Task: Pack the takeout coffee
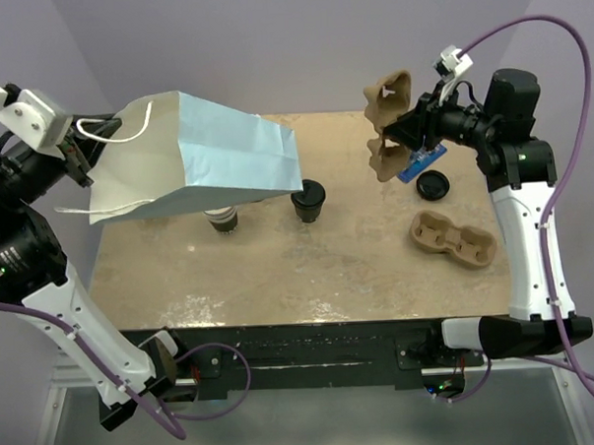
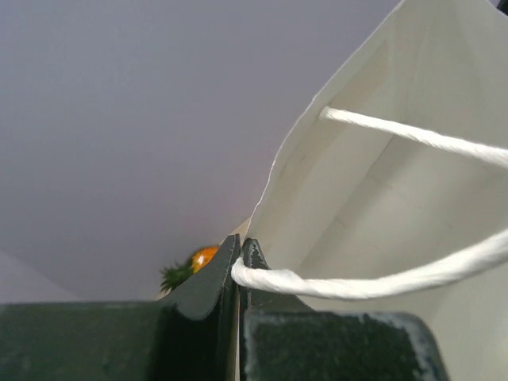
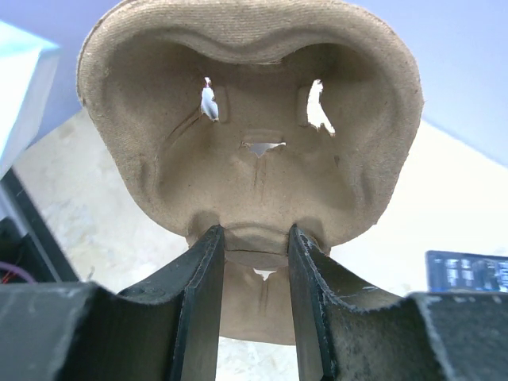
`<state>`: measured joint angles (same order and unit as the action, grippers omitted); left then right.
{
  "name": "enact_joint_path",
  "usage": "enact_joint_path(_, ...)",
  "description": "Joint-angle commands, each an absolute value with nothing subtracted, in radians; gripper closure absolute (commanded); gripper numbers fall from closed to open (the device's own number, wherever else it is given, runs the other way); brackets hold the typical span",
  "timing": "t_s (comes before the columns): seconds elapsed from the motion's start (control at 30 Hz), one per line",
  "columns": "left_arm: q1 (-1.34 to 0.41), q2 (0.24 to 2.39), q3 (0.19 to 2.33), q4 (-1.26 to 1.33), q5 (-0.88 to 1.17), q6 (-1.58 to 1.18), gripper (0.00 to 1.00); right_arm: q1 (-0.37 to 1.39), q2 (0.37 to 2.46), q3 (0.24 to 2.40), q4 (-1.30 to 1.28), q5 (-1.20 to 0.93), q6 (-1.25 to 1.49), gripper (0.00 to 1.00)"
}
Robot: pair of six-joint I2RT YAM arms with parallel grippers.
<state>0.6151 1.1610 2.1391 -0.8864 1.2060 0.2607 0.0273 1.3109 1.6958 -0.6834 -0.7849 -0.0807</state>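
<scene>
**Bag held up on one side, carrier on the other, coffee standing between**

Top view: the left gripper (image 1: 81, 153) is gripping a pale blue paper bag (image 1: 225, 157) at its mouth, and the bag is tilting away from it over the desk (image 1: 279, 273). The takeout coffee (image 1: 309, 200) is standing upright on the desk just past the bag's far end, between the two grippers and touched by neither. The right gripper (image 1: 404, 137) is holding a pulp cup carrier (image 1: 389, 110) on edge. A loose black lid (image 1: 433, 185) is lying just beside this gripper. A second carrier (image 1: 454, 240) is lying further off, toward the arm's base. Another cup (image 1: 221, 219) is peeking out under the bag, possibly a grey one, though it is too hidden to say.

Left wrist view: the fingers are pressing fully together on the bag's paper rim, beside the end of the white rope handle (image 2: 357, 286).

Right wrist view: the fingers are standing partly apart, clamping the carrier's narrow middle between them.
</scene>
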Motion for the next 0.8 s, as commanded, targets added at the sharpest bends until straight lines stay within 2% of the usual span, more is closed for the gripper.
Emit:
enact_joint_path(0.0,0.623,1.143,1.952,-0.224,1.431,-0.226,1.00,0.015,1.275,1.773,-0.635,-0.692,-0.023,1.00)
enact_joint_path(0.03,0.624,1.140,1.910,0.069,1.436,-0.432,1.00,0.014,1.272,1.775,-0.635,-0.683,-0.018,1.00)
enact_joint_path(0.13,0.624,1.186,1.835,0.541,1.448,-0.795,1.00,0.012,1.261,1.796,-0.641,-0.646,-0.008,1.00)
enact_joint_path(0.27,0.597,1.339,2.034,0.535,1.402,-0.847,1.00,0.012,1.282,1.865,-0.710,-0.560,-0.020,1.00)
enact_joint_path(0.3,0.563,1.408,2.137,0.528,1.382,-0.851,1.00,0.012,1.288,1.885,-0.739,-0.543,-0.050,1.00)
enact_joint_path(0.47,0.399,1.577,2.403,0.280,1.296,-0.761,1.00,0.014,1.281,1.859,-0.749,-0.488,-0.097,1.00)
enact_joint_path(0.57,0.258,1.595,2.404,0.051,1.217,-0.581,1.00,0.014,1.267,1.827,-0.715,-0.469,-0.080,1.00)
enact_joint_path(0.63,0.137,1.604,2.402,-0.228,1.091,-0.347,1.00,0.014,1.262,1.819,-0.700,-0.448,-0.081,1.00)
enact_joint_path(0.77,-0.163,1.620,2.350,-0.500,0.809,-0.040,1.00,0.012,1.278,1.832,-0.715,-0.420,-0.103,1.00)
